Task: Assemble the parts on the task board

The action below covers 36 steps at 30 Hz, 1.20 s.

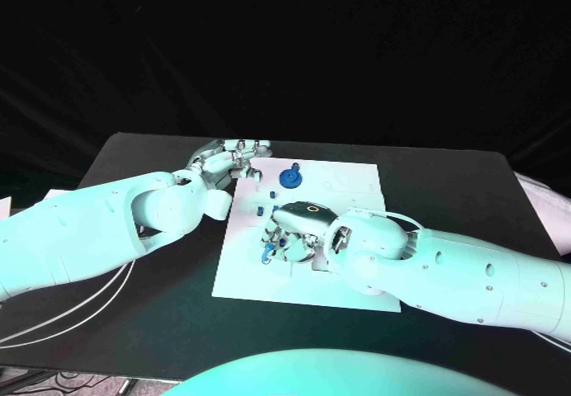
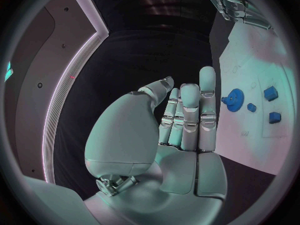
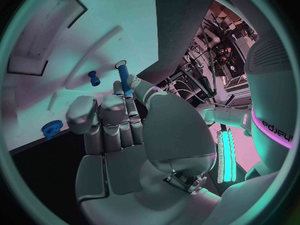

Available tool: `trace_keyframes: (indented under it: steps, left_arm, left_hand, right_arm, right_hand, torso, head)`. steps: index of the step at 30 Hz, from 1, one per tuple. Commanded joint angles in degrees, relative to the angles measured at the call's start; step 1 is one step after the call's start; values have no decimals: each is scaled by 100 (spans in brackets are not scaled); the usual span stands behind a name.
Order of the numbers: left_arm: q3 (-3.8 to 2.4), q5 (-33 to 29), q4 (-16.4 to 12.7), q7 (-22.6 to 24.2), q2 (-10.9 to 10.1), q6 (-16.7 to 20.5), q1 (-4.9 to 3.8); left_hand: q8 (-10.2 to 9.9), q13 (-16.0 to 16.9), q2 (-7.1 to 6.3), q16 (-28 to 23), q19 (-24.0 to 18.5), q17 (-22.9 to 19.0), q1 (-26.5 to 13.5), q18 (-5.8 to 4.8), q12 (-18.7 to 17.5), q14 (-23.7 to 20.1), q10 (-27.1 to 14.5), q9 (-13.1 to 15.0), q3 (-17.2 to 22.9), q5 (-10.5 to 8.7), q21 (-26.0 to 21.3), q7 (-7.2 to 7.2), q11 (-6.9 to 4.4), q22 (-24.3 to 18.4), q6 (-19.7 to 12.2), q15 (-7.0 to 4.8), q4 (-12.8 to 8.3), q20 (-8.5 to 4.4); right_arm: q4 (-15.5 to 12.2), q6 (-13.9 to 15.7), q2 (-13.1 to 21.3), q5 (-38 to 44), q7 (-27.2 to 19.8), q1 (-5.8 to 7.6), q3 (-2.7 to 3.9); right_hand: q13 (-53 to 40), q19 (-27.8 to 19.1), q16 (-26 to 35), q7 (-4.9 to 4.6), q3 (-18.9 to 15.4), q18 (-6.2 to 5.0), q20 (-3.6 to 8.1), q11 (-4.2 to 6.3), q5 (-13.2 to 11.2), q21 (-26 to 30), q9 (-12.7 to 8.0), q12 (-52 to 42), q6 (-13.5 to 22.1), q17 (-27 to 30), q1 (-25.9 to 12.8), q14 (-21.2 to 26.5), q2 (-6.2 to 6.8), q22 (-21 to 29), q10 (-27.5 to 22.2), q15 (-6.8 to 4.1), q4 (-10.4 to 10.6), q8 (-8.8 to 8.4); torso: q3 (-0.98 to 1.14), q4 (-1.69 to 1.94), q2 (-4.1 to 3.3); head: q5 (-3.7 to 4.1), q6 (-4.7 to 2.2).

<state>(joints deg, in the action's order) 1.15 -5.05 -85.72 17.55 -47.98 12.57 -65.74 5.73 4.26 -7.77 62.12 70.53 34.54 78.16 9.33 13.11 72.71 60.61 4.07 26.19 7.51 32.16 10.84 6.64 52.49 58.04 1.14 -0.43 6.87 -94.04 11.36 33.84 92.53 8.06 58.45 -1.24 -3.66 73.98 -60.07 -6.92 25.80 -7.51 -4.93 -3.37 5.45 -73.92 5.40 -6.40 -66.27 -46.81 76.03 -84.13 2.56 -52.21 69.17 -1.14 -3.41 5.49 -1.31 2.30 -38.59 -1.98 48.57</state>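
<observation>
The white task board (image 1: 347, 183) lies in the middle of the black table. On its far part stands a blue gear (image 1: 291, 176), with small blue parts (image 1: 271, 195) just in front of it. My right hand (image 1: 293, 229) hovers over the board's middle. In the right wrist view it (image 3: 125, 135) pinches a blue peg (image 3: 124, 78) between thumb and finger, close to another small blue part (image 3: 94, 78) on the board. My left hand (image 1: 232, 157) is at the board's far left corner, its fingers (image 2: 187, 110) straight and holding nothing, beside the gear (image 2: 235, 100).
Several small blue blocks (image 2: 270, 93) lie on the board in front of the gear. A rectangular recess (image 3: 44, 35) is sunk into the board. Bare black table (image 1: 143, 157) surrounds the board. Pale cables (image 1: 72, 313) run along the near left.
</observation>
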Motion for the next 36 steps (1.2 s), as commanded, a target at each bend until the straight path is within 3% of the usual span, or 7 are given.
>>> trace_keyframes:
  steps: [1,14,26,28,32,34,36]
  left_arm:
    - [-4,15,-13,33,4,-106,1]
    - [-4,15,-12,28,2,-109,1]
    - [-4,15,-19,25,1,-110,1]
    - [-4,15,-21,24,-1,-115,1]
    - [-4,15,-23,21,-4,-122,1]
    - [-4,15,-23,21,-7,-119,1]
    - [-4,15,-22,22,-9,-117,1]
  left_hand:
    - [11,-9,19,13,18,-9,-19,108,31,-15,-50,-6,-28,-35,-21,-9,-1,-7,-37,26,-1,8]
    - [11,-9,19,13,18,-9,-19,108,31,-15,-50,-6,-28,-35,-21,-9,-1,-7,-37,26,-1,8]
    - [11,-9,19,13,18,-9,-19,108,31,-15,-50,-6,-28,-35,-21,-9,-1,-7,-37,26,-1,8]
    - [11,-9,19,13,18,-9,-19,108,31,-15,-50,-6,-28,-35,-21,-9,-1,-7,-37,26,-1,8]
    - [18,-9,30,19,20,-9,-15,109,50,-19,-61,-4,-41,-36,-30,-9,0,-15,-37,27,-4,9]
    - [18,-9,29,22,20,-4,-15,109,50,-17,-62,-4,-42,-36,-31,-9,0,-15,-37,27,-4,9]
    - [18,-9,29,22,20,-4,-15,109,50,-17,-62,-4,-42,-36,-31,-9,0,-15,-37,27,-4,9]
  right_arm:
    - [1,-256,-6,177,12,-10,-3]
    - [-8,-375,-38,496,214,-22,-10]
    - [38,-347,-216,843,318,-93,-78]
    - [36,-257,-221,859,308,-100,-84]
    - [9,26,-199,861,336,-111,-90]
    - [-19,256,-165,858,372,-121,-91]
    - [-62,435,-114,841,375,-129,-91]
  right_hand:
    - [-10,7,-22,-19,29,64,15,-20,20,-10,9,13,-40,8,-8,-49,-40,0,12,-18,-6,19]
    - [-12,5,-22,-16,27,64,13,-19,17,-9,12,14,-47,14,-18,-48,-33,4,21,-16,-5,23]
    - [-5,-52,25,-58,17,47,-8,-60,4,37,-2,109,54,115,-102,-14,68,106,-69,13,1,-39]
    - [1,-95,64,-116,-16,36,-29,-109,54,75,-33,185,180,183,-180,8,166,182,-186,53,21,-111]
    - [8,-265,133,-343,-383,-5,-143,-310,241,236,-171,280,813,315,-485,67,560,486,-751,203,116,-195]
    - [-5,-342,197,-363,-626,-37,-198,-348,289,313,-180,243,1228,428,-495,127,621,614,-1074,246,139,-194]
    - [-19,-394,252,-396,-804,-52,-224,-375,358,370,-167,186,1378,529,-442,171,613,711,-1207,269,147,-186]
  torso:
    - [-2,-1,1]
    - [-2,1,3]
    - [-4,-2,7]
    - [-5,-3,6]
    - [-3,-3,4]
    - [2,-9,6]
    - [3,-10,8]
  head:
    - [-1,8]
    - [10,21]
    - [17,19]
    - [18,15]
    - [18,12]
    - [24,1]
    - [30,-1]
